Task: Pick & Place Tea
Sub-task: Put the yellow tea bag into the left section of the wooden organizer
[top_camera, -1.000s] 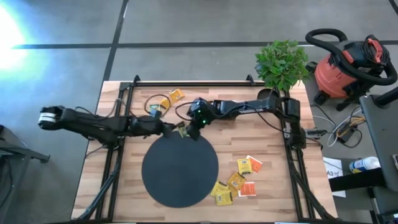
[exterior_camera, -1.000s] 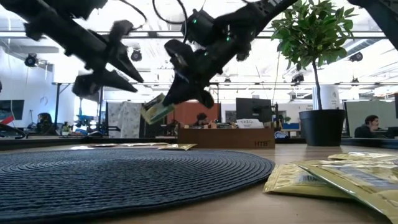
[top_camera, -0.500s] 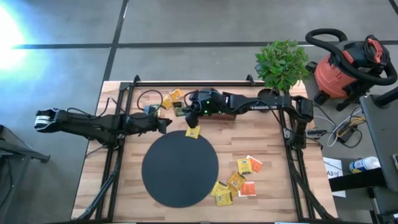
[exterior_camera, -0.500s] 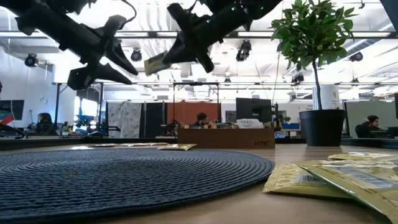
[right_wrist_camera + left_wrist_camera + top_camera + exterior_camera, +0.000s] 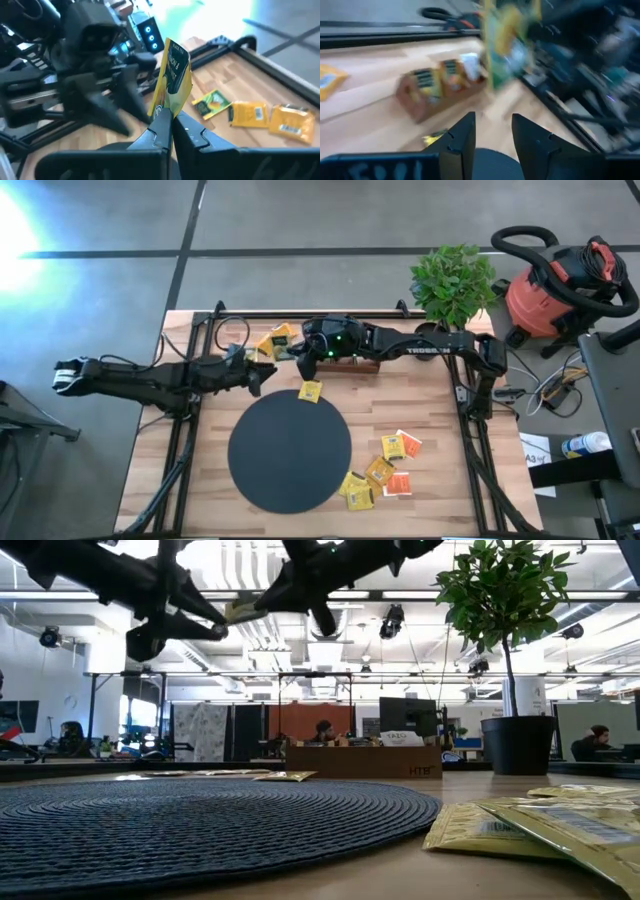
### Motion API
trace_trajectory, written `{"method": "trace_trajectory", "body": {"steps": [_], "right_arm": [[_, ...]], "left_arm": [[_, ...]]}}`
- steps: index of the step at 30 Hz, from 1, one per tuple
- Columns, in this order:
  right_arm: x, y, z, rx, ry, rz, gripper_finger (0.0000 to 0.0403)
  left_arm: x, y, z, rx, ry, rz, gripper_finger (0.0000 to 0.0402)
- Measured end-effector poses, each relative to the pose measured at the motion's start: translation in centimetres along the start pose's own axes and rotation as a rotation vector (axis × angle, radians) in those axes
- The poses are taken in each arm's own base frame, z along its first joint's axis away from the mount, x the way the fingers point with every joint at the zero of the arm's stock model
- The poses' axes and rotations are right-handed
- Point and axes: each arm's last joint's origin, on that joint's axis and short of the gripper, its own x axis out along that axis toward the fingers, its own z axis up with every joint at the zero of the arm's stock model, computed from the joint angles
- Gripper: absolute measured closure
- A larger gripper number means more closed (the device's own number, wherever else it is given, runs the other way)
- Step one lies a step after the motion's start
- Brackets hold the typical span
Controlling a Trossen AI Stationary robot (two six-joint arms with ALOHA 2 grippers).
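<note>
The right gripper [image 5: 167, 131] had its jaws pinched on one yellow tea sachet [image 5: 172, 80], held upright in the air above the back of the worktop [image 5: 430, 490], near the wooden tray [image 5: 437, 90]. Facing it from just beside, the left gripper [image 5: 262, 374] hung with jaws spread and empty. Another sachet [image 5: 311, 391] lay at the black mat's [image 5: 290, 455] far rim, seemingly touching it. More tea [image 5: 380, 475] lay scattered by the mat's right edge.
</note>
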Motion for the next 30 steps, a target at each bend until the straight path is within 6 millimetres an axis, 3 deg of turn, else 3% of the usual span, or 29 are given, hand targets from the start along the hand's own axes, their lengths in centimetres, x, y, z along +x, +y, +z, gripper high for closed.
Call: {"method": "trace_trajectory", "body": {"steps": [6, 11, 17, 25, 30], "right_arm": [[-1.3, 0.0, 1.0, -0.073, -0.02, -0.007, 0.0394], [-2.5, 1.0, 1.8, -0.203, -0.021, 0.136, 0.0394], [-3.5, 1.4, 2.4, -0.254, -0.027, 0.206, 0.0394], [-3.5, 0.3, 2.8, -0.245, -0.029, 0.179, 0.0394], [-3.5, 0.0, 2.9, -0.243, -0.03, 0.173, 0.0394]], "left_arm": [[-1.1, -0.3, 0.5, 0.126, 0.003, -0.091, 0.028], [-2.0, -1.1, 1.3, 0.149, -0.006, -0.271, 0.028], [-2.2, -0.9, 1.5, 0.224, -0.061, -0.225, 0.028], [-2.4, -1.2, 2.6, 0.035, -0.213, -0.16, 0.028], [-1.8, -1.2, 2.4, 0.076, -0.206, -0.148, 0.028]]}}
